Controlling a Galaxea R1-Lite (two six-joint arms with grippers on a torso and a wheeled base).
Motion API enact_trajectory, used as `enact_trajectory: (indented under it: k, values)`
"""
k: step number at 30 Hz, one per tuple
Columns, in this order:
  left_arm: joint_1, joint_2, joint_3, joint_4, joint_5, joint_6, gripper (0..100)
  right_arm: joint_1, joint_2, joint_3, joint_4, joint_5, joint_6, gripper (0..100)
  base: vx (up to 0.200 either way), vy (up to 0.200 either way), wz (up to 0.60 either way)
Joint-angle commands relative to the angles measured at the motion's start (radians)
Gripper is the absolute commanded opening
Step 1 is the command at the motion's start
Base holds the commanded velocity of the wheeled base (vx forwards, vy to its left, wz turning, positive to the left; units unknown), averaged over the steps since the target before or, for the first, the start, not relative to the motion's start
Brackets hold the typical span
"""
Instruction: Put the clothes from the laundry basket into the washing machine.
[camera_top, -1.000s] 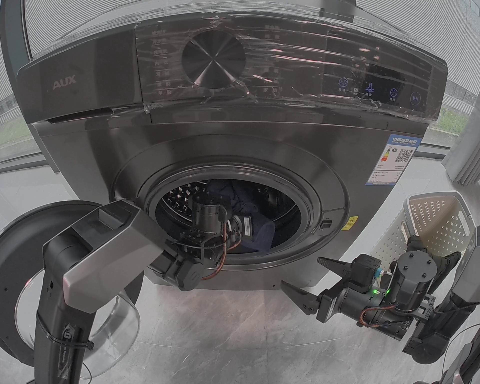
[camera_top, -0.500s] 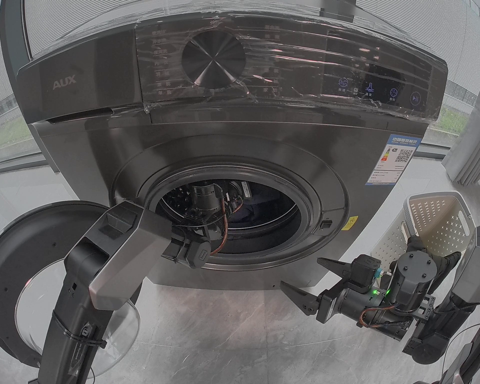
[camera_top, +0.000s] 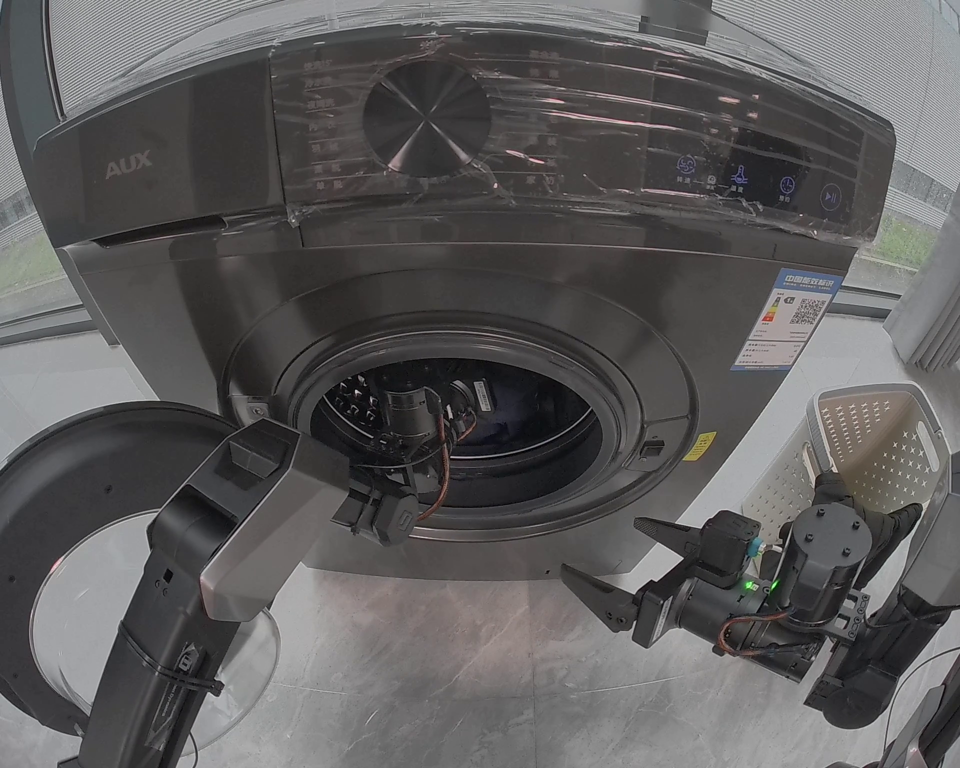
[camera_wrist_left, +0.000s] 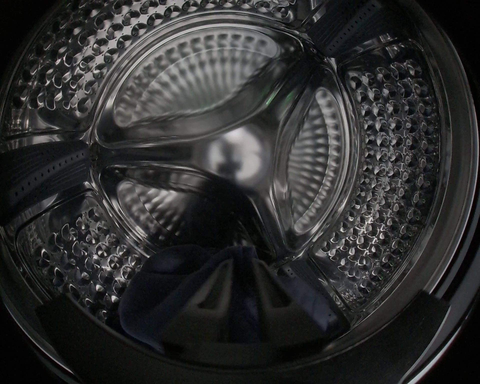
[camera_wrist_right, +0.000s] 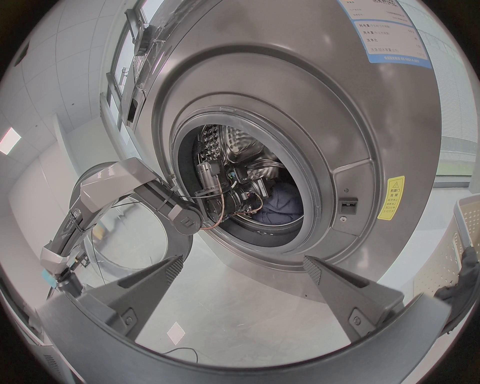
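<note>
A second ago the dark blue cloth garment (camera_wrist_left: 165, 285) hung from the left gripper (camera_wrist_left: 241, 272) right at the round mouth of the grey steel front-loading washing machine (camera_top: 560, 290). Since then the left arm has carried it in through that mouth, and it now lies low in the dimpled steel drum (camera_wrist_left: 395, 150), just past the mouth's lower lip. We judge the drop nearly made but not finished: the jaws stand narrow with a fold of blue cloth between them (letting go is what remains). The right gripper (camera_top: 603, 547) has not stirred. It hangs below and to the right of the mouth, jaws wide and empty, between the mouth and the white perforated plastic laundry basket (camera_top: 880, 430). Something dark is draped at the basket's rim, which we take for more clothes.

The left wrist view shows the jaws on the cloth, which the head view hides behind the left wrist. The right wrist view shows the blue heap inside the mouth from the side, and both it and the head view take in the open round glass door (camera_top: 60, 540) left of the mouth.
</note>
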Motion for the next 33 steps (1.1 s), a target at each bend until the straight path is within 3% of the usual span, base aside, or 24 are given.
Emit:
enact_trajectory:
  k: [1,13,19,26,33]
  values:
    - [-0.012,-0.005,0.009,0.005,0.001,-0.004,100,-0.003,0.002,-0.002,0.0,0.0,-0.001,100,0.0,0.0,0.0]
    - [-0.088,-0.19,0.352,0.025,0.001,0.006,100,-0.008,-0.009,-0.002,0.0,0.0,-0.002,100,0.0,0.0,0.0]
    - [-0.11,-0.313,0.46,0.026,0.001,0.015,100,-0.008,-0.011,-0.003,0.0,0.0,-0.004,100,0.0,0.0,0.0]
    - [-0.127,-0.384,0.48,0.026,0.0,0.02,100,-0.008,-0.009,-0.003,0.0,0.0,-0.004,100,0.0,0.0,0.0]
    - [-0.19,-0.408,0.673,-0.01,-0.013,0.023,100,-0.009,-0.012,-0.003,0.0,0.0,-0.001,100,0.0,0.0,0.0]
